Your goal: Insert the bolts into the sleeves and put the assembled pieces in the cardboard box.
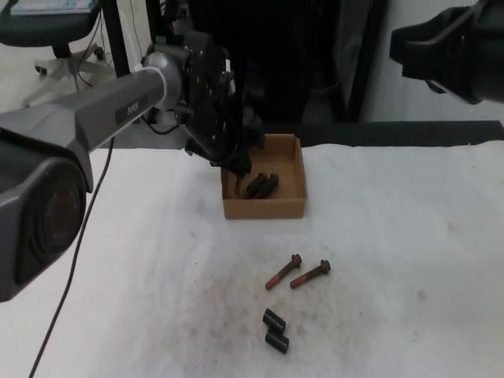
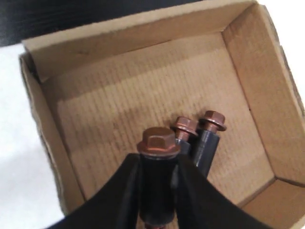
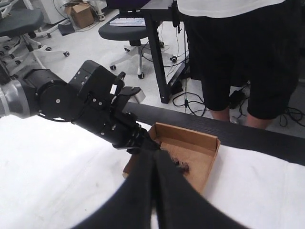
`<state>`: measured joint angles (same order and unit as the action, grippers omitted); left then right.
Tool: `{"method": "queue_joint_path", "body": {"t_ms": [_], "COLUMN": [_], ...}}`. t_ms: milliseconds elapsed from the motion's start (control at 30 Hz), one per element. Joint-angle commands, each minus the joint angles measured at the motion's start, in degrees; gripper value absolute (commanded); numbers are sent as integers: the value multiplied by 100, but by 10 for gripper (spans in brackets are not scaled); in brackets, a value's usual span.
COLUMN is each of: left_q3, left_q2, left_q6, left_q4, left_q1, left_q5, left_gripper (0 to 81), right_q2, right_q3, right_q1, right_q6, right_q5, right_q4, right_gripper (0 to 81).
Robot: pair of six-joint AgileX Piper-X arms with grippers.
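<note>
My left gripper (image 2: pixel 157 193) is shut on an assembled piece (image 2: pixel 157 164), a copper-headed bolt in a black sleeve, and holds it inside the cardboard box (image 2: pixel 143 36) near one wall. Two more assembled pieces (image 2: pixel 200 136) lie side by side on the box floor just beyond it. From the high view, the left gripper (image 1: pixel 236 169) dips into the box (image 1: pixel 291 206) at its left side. Two loose bolts (image 1: pixel 283 271) (image 1: pixel 310 274) and two black sleeves (image 1: pixel 274 320) (image 1: pixel 276 341) lie on the white bench in front. My right gripper (image 3: pixel 153 156) is shut and empty, raised above the bench.
The right arm (image 1: pixel 449 47) hangs high at the back right. A black strip (image 1: pixel 409 130) runs along the bench's far edge behind the box. A person stands beyond it, with office chairs (image 3: pixel 128 28) behind. White bench lies open to both sides of the loose parts.
</note>
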<state>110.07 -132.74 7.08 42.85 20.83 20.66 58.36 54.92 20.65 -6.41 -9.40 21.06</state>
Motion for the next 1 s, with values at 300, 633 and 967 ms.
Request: {"method": "queue_joint_path", "body": {"t_ms": [300, 633, 967], "left_q3": [84, 84, -329], "left_q2": [316, 1088, 1074], "left_q6": [394, -427, -2229], "left_q4": [24, 1337, 1833], "left_q1": [-13, 470, 1765], "left_q5": [-44, 709, -309], "left_gripper": [423, 146, 151], "right_q2": [23, 23, -79], "right_q3": [-210, -210, -199], "right_q1": [-21, -21, -532], "right_q6": [7, 7, -16], "right_q5": [-447, -448, -71], "right_q4": [62, 62, 1212], "right_gripper": [4, 4, 4]}}
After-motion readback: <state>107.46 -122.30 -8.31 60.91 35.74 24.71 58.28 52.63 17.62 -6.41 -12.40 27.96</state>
